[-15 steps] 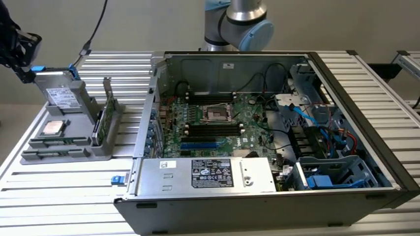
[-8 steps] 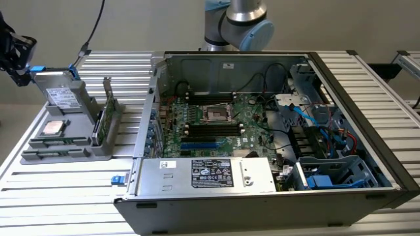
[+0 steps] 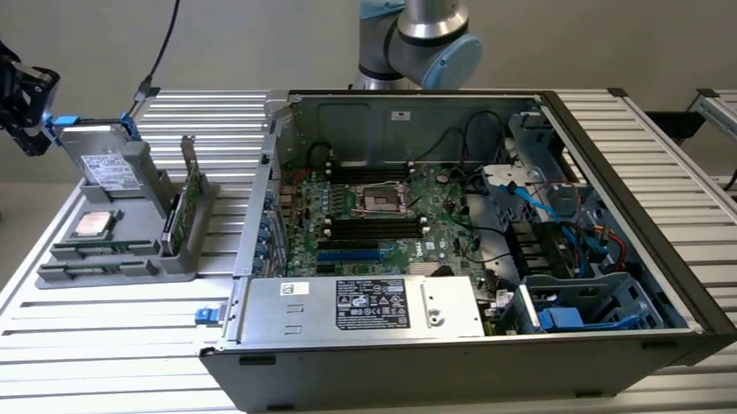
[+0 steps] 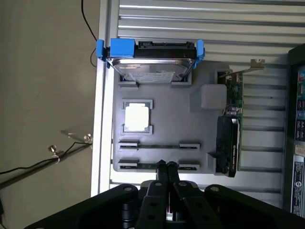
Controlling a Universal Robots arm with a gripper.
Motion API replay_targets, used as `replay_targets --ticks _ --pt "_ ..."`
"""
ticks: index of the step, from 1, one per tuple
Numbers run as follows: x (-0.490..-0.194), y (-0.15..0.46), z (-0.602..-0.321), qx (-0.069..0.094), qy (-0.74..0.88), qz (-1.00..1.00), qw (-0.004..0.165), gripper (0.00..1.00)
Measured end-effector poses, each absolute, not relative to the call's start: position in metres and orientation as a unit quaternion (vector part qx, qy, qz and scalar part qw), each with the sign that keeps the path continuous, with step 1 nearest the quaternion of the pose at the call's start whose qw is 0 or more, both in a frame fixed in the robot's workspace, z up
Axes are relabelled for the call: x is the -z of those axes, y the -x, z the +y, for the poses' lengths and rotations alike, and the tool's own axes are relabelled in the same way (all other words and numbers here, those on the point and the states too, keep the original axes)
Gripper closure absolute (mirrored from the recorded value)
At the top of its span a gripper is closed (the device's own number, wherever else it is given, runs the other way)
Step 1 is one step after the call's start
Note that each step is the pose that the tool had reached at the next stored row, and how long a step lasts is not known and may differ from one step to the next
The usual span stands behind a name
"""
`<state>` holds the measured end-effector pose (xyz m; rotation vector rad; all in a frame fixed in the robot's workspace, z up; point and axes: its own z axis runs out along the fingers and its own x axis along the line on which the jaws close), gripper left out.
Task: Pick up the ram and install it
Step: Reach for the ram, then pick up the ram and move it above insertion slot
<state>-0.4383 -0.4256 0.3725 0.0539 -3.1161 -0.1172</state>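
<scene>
Green ram [image 4: 145, 166] lies slotted in the grey holder [image 4: 181, 125], at nine o'clock from the computer case [image 3: 345, 125]; the gripper [image 4: 167, 165], fingers pressed together, hovers over it.

**What I cannot make out**

At ten o'clock in the exterior view, the frame edge slices off part of my gripper [image 3: 26, 103]. At twelve o'clock my arm [image 3: 417, 34] runs out of the frame. In the wrist view my fingertips [image 4: 162, 168] cover the middle of the ram [image 4: 145, 166]. It lies edge-on, so its chips and label are unseen. The computer case [image 3: 461, 371] is cut off at six o'clock, and the print on the power supply [image 3: 288, 319] is too small to read.
</scene>
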Motion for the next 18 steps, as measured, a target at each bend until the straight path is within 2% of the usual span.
replay_targets --ticks 18 --pt "-0.3725 0.4383 -0.4259 0.037 -0.041 -0.998 0.012 0.9"
